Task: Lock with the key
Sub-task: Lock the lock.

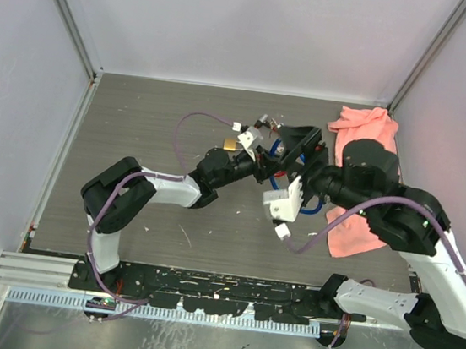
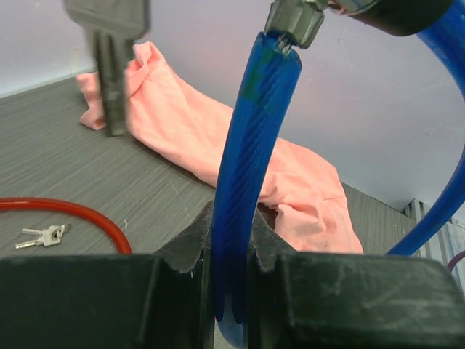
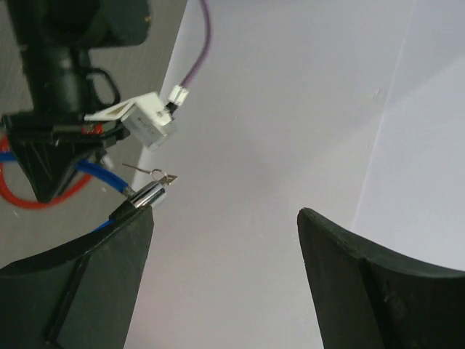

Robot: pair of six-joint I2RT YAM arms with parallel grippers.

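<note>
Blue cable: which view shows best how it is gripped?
Left wrist: the blue cable stands close up, clamped in the left pincer. Top external shows only small blue bits between the arms; right wrist shows a short stretch and its metal tip.

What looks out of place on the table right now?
A crumpled pink cloth lies bunched at the table's right side, and small loose keys lie beside the red cable. Nothing looks spilled or broken.
</note>
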